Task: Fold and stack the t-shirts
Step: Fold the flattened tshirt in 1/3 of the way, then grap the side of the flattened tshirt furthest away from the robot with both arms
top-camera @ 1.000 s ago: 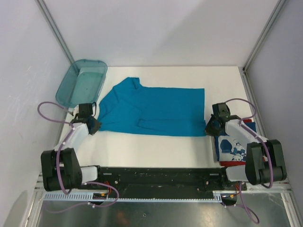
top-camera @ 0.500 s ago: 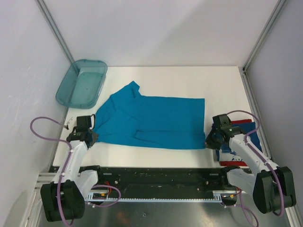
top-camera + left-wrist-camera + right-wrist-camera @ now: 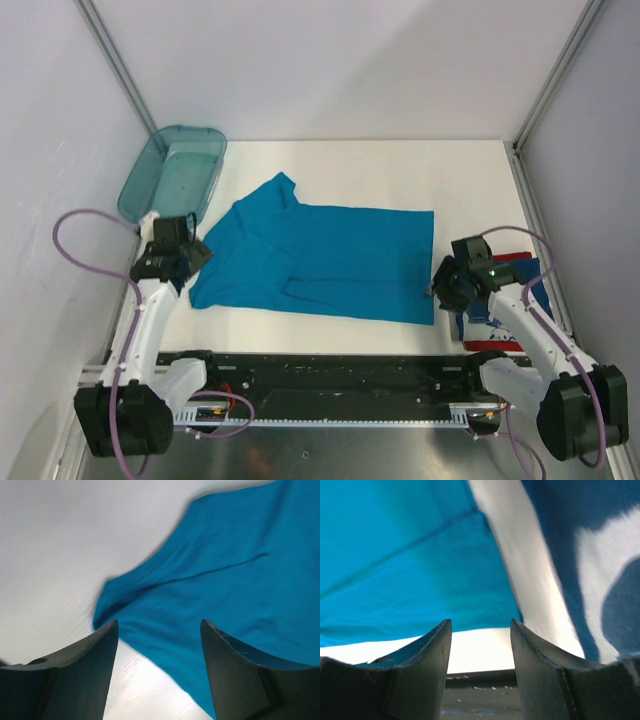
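"Where the white table (image 3: 400,170) meets the left wall, what sits there?"

"A translucent teal plastic bin (image 3: 172,178) with rounded corners. Just near of it hangs the left gripper (image 3: 195,252), its dark fingers (image 3: 75,670) spread apart over the left edge of the teal-blue t-shirt (image 3: 330,262), gripping nothing."

"And the shirt itself?"

"Soft smooth knit, spread flat mid-table with shallow creases. At its near right corner the right gripper (image 3: 443,285) stands parted too. The folded dark blue printed t-shirt (image 3: 528,275) lies just right of it."
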{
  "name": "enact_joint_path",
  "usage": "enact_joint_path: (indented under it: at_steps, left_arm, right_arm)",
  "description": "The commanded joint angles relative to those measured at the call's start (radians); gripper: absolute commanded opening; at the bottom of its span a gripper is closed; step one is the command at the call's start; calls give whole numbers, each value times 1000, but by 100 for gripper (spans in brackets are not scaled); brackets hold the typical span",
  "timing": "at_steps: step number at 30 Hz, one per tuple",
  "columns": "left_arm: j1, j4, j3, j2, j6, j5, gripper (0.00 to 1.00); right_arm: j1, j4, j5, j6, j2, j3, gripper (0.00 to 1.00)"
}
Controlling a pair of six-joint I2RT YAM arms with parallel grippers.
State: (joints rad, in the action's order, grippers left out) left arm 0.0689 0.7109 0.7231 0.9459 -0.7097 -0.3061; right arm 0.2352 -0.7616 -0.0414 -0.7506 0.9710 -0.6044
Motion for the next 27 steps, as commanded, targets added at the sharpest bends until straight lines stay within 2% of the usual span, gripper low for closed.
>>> enact_joint_path:
  at_steps: [1, 6, 10, 14, 20, 27]
  left_arm:
    - [-78, -139, 191, 132, 204, 98, 69]
    - [-201, -189, 472, 470, 319, 175, 65]
    - [-219, -203, 720, 752, 352, 253, 62]
    - [-225, -203, 950, 982, 388, 270, 59]
    - [-224, -203, 1222, 1234, 470, 260, 58]
    - [-220, -202, 1391, 1421, 483, 270, 57]
  right_arm:
    - [24, 155, 39, 36, 91, -136, 54]
    - [26, 267, 41, 84, 272, -263, 53]
    - [7, 339, 41, 120, 364, -332, 53]
    - [-25, 405, 30, 132, 427, -367, 53]
    - [-51, 504, -4, 123, 517, -393, 52]
    - [-61, 538, -31, 137, 609, -445, 52]
